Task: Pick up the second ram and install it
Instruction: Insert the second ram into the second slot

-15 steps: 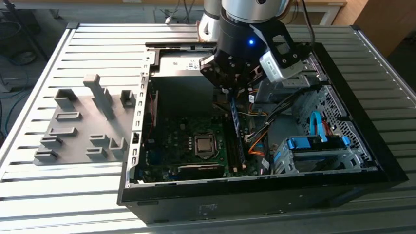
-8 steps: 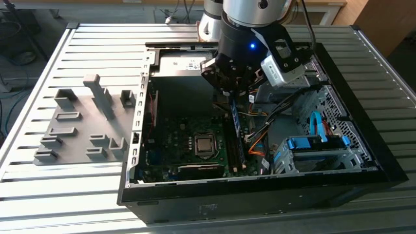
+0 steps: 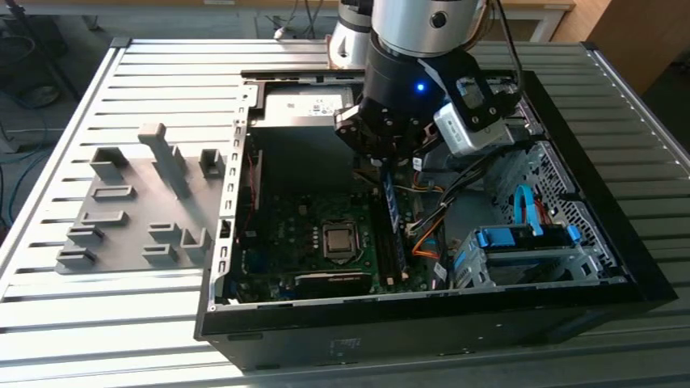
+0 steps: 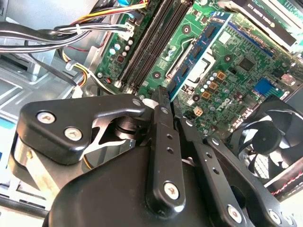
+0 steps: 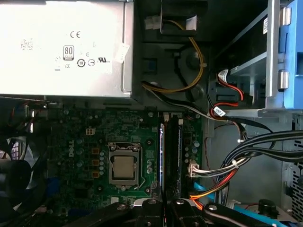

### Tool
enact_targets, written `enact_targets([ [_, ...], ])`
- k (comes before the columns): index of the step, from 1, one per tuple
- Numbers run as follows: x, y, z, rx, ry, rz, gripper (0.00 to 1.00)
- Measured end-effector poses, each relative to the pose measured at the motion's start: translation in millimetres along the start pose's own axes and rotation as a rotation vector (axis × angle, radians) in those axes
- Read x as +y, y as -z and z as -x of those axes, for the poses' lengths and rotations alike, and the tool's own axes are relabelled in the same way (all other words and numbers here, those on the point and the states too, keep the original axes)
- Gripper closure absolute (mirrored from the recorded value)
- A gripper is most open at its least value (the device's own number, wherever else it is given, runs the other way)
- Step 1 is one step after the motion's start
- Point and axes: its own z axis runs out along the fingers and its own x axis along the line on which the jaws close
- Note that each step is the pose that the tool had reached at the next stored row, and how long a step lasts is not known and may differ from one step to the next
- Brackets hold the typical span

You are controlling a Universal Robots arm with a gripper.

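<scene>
One gripper (image 3: pixel 386 162): upper centre of the exterior view, over the open computer case (image 3: pixel 603 234), fingers clamped on the second ram.
Second ram (image 3: pixel 392 212): blue stick standing on edge just below the gripper, at the motherboard (image 3: pixel 291 234) slots.
Holder tray (image 3: pixel 140 210): grey, on the exterior view's left.

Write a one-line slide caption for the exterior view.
Gripper lowered into the open computer case, standing the second ram on edge at the motherboard slots; grey holder tray beside the case.

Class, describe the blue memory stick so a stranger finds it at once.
Inside the black computer case, find the green board with its square processor socket. Beside the socket, under the gripper, the second ram stands on edge: a thin blue strip, unlike the black slots alongside.
</scene>
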Motion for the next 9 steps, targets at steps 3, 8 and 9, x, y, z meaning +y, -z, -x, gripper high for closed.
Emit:
enact_targets([
  [3,-0.8,-4.8,1.1,0.0014,0.000,0.0000,0.86],
  [8,-0.8,-11.9,3.1,0.0031,0.000,0.0001,0.86],
  [9,-0.9,-12.2,3.1,0.0032,0.000,-0.0001,0.86],
])
